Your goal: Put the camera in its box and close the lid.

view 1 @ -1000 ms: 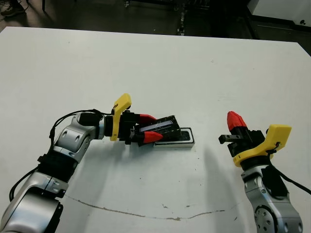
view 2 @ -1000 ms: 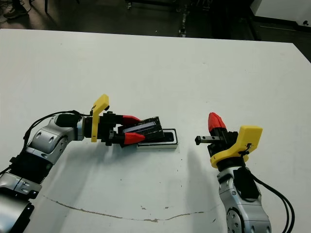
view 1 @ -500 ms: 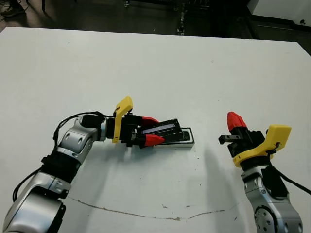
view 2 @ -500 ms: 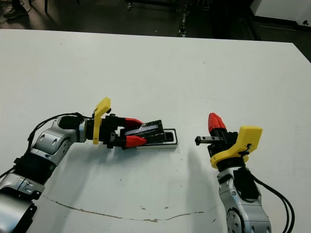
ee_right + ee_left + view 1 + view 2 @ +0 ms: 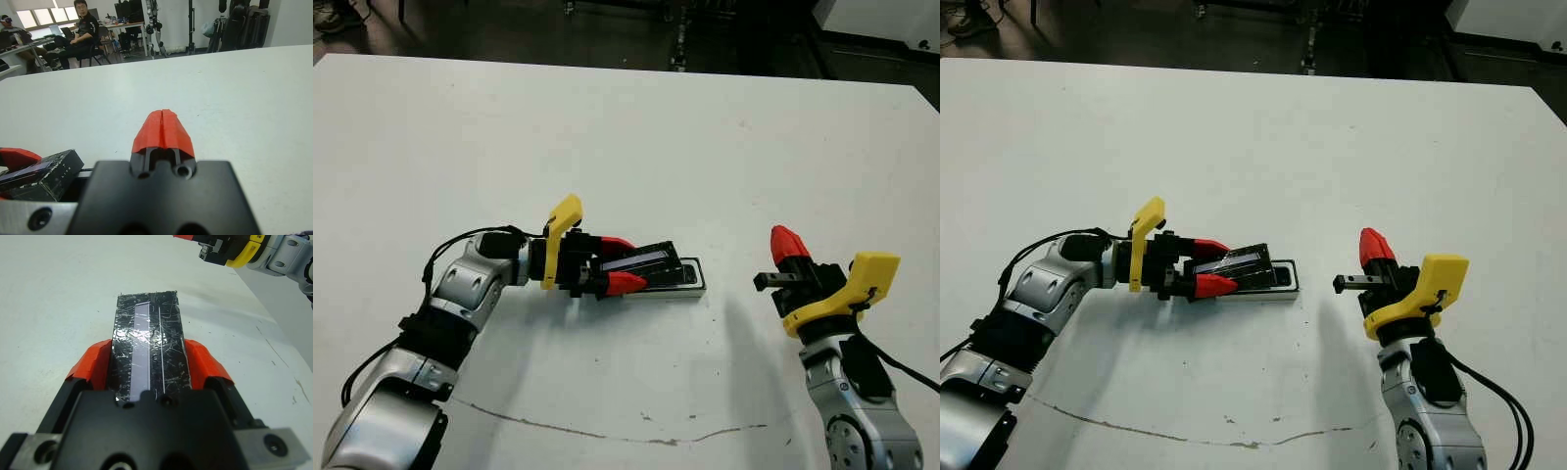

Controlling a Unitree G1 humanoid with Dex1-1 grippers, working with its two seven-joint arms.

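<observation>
- Left gripper (image 5: pixel 615 262): both red fingers are clamped on the long sides of the lid (image 5: pixel 644 262), near one short end.
- Lid: held flat-side up and tilted slightly over the box (image 5: pixel 690 285). The gripped end sits higher, and the free end reaches across most of the tray. The pale strip on its face runs lengthwise between the fingers (image 5: pixel 93 369).
- Box: rests on the table (image 5: pixel 705 147) in the central zone, nearer the front edge than the far edge. Only its end toward the right arm is uncovered.
- Camera: partly visible, its dark end showing in the uncovered end of the box. The rest is inside the box under the lid.
- Right gripper (image 5: pixel 1371 247): fingertips pressed together, holding nothing. It hangs above the table near the front-right area, well apart from the box.
- Step in hand: seating the lid on the box.
- Procedure, as a judgement:
  - Align the long edges of the lid parallel with the tray rim before lowering.
  - Shift the lid toward the exposed end so that all four corners overlap the rim.
  - Level the gripped end, then lower it evenly.
  - Release only when the lid lies flat.
- Caution: the box is light and unrestrained, so a sideways push could slide it. Bracing with the right gripper would likely help.
</observation>
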